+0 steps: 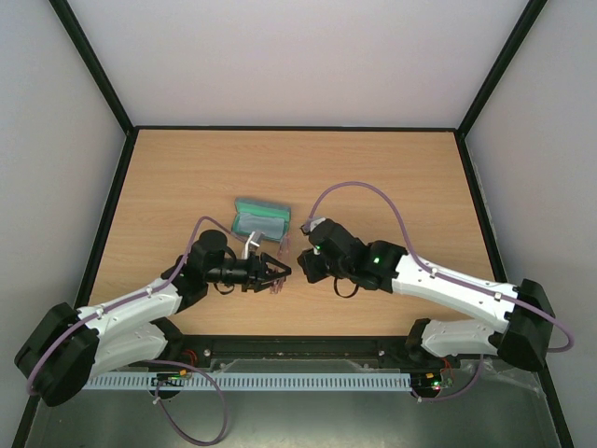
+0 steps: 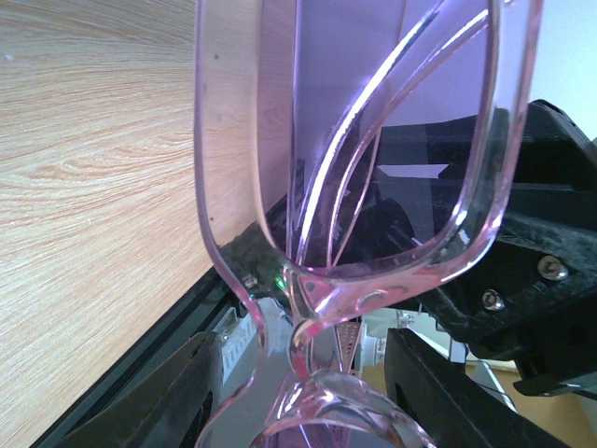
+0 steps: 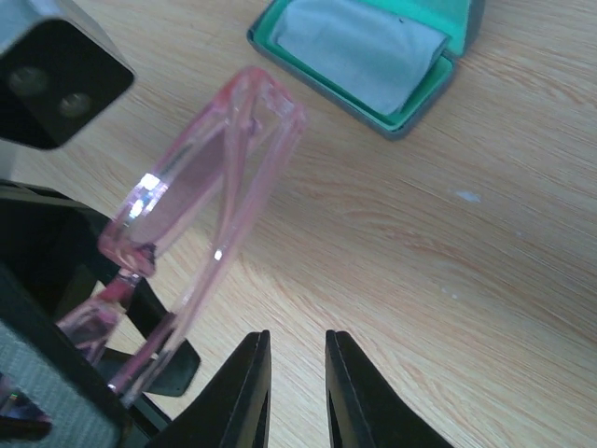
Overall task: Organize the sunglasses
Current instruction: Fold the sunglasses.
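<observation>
Nearest, a pale perforated cable strip [image 1: 308, 381] runs along the front edge between the two arm bases. Beyond it, over the light wood-grain table [image 1: 187, 177], the left end effector [image 1: 278, 273] is clamped on the sunglasses [image 3: 196, 182], a small pair with a thin translucent pink frame and pink-tinted lenses, held near the table's middle. Just beside them the right end effector [image 3: 297, 392] faces the left one, its black jaws only a narrow slit apart with nothing between them. A little farther back lies an open oblong blue-grey case with green lining [image 3: 409, 117], a light blue folded cloth [image 3: 359, 42] inside it. A purple cable [image 1: 373, 187] loops out over the table from the right arm. In the left wrist view the frame sits so close that it is cut off at top and bottom, and the right arm's black body shows both through the lens and to the right of the frame. Whether the glasses touch the table cannot be told.
</observation>
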Available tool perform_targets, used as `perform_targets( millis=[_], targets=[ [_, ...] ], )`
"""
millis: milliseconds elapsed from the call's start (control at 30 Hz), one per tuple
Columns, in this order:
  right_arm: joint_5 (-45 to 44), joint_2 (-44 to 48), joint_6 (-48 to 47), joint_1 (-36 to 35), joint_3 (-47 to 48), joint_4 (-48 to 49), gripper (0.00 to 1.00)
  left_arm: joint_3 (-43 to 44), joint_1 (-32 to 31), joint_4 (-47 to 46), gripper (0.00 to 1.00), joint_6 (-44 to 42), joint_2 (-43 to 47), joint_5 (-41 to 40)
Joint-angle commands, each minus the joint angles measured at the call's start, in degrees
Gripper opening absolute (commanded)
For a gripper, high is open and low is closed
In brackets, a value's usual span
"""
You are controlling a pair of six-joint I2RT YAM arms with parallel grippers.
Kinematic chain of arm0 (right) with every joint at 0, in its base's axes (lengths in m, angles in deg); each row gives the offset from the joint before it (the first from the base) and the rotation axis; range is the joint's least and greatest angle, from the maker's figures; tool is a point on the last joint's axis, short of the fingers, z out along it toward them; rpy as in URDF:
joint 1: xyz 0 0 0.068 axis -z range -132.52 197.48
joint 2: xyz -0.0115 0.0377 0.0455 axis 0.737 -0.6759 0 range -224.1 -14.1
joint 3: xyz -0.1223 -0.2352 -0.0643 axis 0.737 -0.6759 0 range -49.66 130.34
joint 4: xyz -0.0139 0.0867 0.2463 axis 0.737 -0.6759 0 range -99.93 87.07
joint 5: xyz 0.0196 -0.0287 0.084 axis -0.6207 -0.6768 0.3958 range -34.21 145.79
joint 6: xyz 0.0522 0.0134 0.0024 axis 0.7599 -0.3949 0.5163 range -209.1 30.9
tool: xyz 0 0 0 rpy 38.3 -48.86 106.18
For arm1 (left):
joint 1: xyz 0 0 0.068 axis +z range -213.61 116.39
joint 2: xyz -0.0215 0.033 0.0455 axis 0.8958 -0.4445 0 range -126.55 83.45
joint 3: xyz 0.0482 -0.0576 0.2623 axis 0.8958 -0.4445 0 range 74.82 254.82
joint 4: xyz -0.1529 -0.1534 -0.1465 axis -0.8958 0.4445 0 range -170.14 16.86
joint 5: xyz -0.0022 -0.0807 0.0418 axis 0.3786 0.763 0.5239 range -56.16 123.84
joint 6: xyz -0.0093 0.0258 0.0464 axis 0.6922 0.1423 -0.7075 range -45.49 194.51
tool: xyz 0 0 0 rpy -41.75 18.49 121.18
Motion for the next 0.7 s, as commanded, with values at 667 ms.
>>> perform_targets(
  millis=[667],
  targets=[
    [9.4,17.0,7.3,7.9,-14.5,9.0,0.35,-1.5,-1.4,-19.4,0.26,8.1,-2.1,3.0]
  ],
)
